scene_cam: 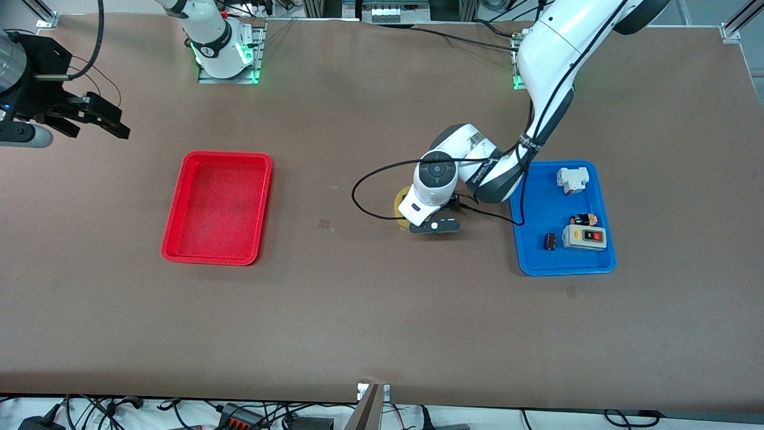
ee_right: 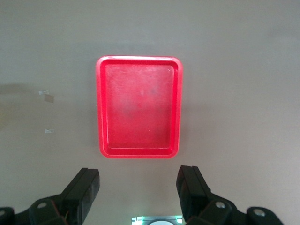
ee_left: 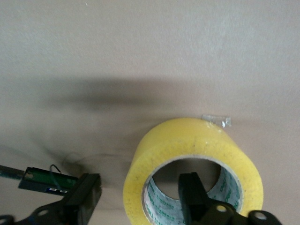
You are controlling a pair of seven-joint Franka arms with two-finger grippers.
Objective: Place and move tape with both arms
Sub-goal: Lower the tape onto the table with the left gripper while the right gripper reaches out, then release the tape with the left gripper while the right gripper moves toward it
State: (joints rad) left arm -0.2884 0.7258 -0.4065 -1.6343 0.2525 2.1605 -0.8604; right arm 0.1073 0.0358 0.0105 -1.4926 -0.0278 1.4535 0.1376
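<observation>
Translucent yellow packing tape roll [ee_left: 192, 161] lies on the brown table [scene_cam: 382, 322], between the red plastic tray [scene_cam: 216, 207] and the blue plastic tray [scene_cam: 561, 218], nearer the blue one. Left gripper [ee_left: 138, 197] is down at the roll: fingers apart, one finger [ee_left: 193, 193] inside the open centre, the other outside the wall. Right gripper [ee_right: 138, 192] is moving, raised, at the right arm's end of the table, fingers apart, nothing between them.

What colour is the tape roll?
The tape is translucent yellow, with green print inside its core; the left wrist view shows it best.
</observation>
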